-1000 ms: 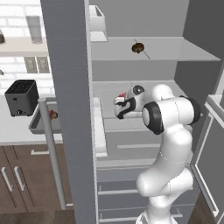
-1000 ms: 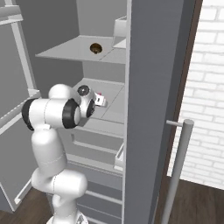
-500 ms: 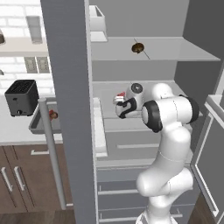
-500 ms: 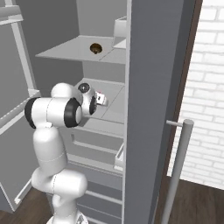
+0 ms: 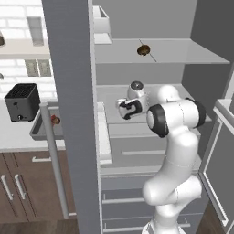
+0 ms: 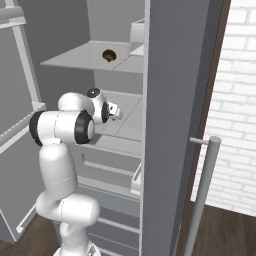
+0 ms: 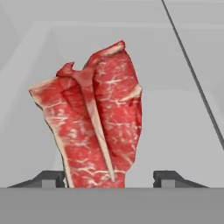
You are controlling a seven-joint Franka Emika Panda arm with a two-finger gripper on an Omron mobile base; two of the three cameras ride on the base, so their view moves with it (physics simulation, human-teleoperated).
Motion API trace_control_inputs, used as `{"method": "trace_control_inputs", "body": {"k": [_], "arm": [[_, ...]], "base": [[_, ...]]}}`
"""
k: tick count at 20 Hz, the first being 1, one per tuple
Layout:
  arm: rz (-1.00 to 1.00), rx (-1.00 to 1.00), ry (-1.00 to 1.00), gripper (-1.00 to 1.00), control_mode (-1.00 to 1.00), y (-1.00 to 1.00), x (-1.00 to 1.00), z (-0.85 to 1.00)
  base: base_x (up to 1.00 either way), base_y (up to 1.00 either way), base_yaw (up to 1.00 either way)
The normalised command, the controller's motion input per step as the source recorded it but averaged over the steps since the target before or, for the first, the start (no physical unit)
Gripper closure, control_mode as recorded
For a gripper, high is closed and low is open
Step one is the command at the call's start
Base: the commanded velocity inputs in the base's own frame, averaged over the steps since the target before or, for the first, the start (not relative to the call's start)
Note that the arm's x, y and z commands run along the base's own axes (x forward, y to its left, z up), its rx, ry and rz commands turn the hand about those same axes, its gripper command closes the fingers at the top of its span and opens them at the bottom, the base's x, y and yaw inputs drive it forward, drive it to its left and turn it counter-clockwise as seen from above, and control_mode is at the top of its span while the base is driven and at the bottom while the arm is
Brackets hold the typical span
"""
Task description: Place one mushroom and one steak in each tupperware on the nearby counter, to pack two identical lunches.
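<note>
Straddling steak [image 7: 98,120], jaws apart, fridge shelf [image 7: 175,122]

Even flat rendered light, soft shadows (barely any), sharp, no glare

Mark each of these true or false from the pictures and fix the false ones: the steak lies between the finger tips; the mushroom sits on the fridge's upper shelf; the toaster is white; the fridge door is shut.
1. The steak lies between the finger tips of the gripper. True, in the hand view.
2. A mushroom sits on the upper shelf of the fridge. True.
3. The toaster on the counter is white. False: it is black.
4. The fridge door is shut. False: it stands open, and the arm reaches in over the middle shelf.
</note>
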Motion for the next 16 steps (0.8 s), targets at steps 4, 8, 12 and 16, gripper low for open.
{"method": "trace_control_inputs", "body": {"k": [4, 8, 12, 16], "arm": [[0.0, -0.01, 0.05, 1.0, -1.0, 0.13, 0.01, -0.51], [0.0, 0.0, 0.03, 1.0, -1.0, 0.11, -0.03, -0.44], [0.0, 0.0, -0.1, 1.0, -1.0, 0.01, -0.78, -0.17], [0.0, 0.0, -0.35, 1.0, -1.0, -0.01, -1.0, 0.05]], "base": [[0.0, 0.0, 0.0], [0.0, 0.0, 0.0], [0.0, 0.0, 0.0], [0.0, 0.0, 0.0]]}}
